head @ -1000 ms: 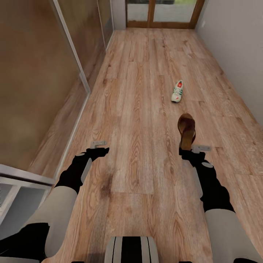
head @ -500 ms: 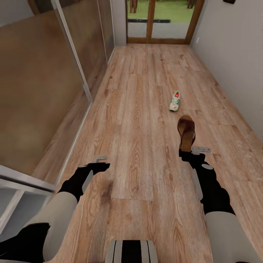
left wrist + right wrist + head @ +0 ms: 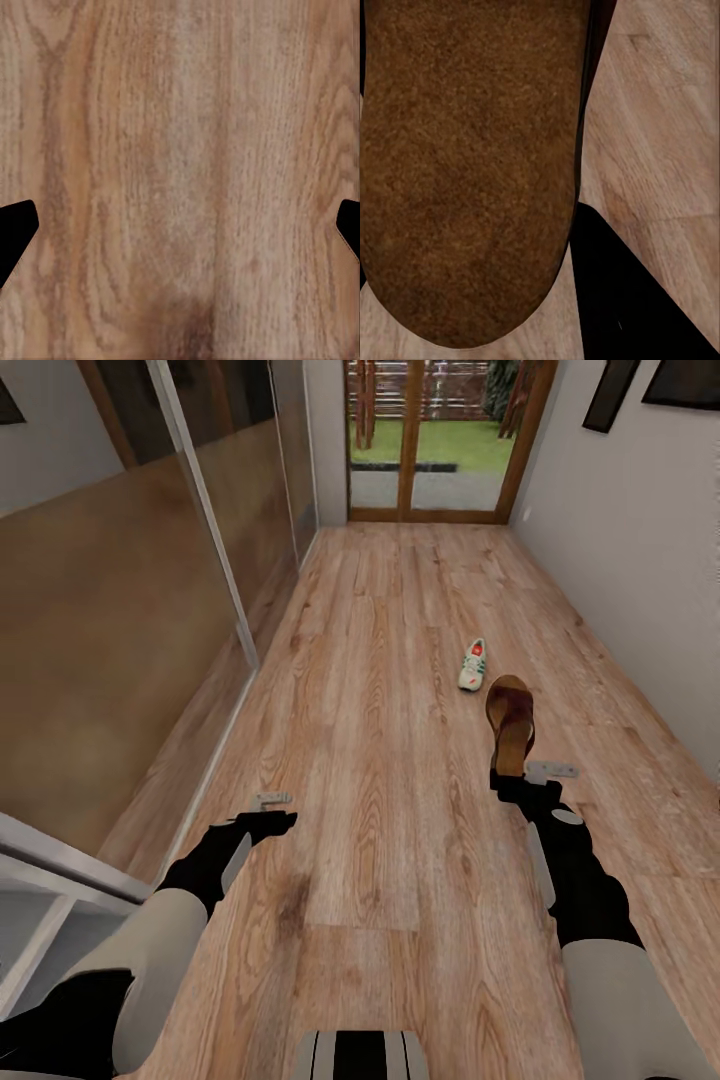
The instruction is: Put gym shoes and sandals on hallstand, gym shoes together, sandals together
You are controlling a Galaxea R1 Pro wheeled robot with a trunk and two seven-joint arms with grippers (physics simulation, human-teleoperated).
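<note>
My right gripper (image 3: 512, 773) is shut on the heel end of a dark brown sandal (image 3: 509, 722), held out over the corridor floor (image 3: 380, 690). In the right wrist view the sandal (image 3: 472, 165) shows its brown suede-like face beside a black finger (image 3: 622, 300). One white gym shoe (image 3: 472, 664) with green stripes and a red tongue lies on the planks just beyond the sandal. My left gripper (image 3: 270, 810) hangs open over bare floor, its fingertips (image 3: 15, 232) wide apart. At the lower left is a corner of a pale white shelved unit (image 3: 40, 860); I cannot tell whether it is the hallstand.
Glass sliding panels (image 3: 150, 610) in a pale frame line the left side. A plain wall (image 3: 640, 560) runs along the right. Wood-framed glass doors (image 3: 430, 450) close the far end, with grass behind them.
The head camera has tilted up, so the doors and garden now show and the shoe sits lower in the picture. Both arms hold about the same pose, the sandal still gripped.
</note>
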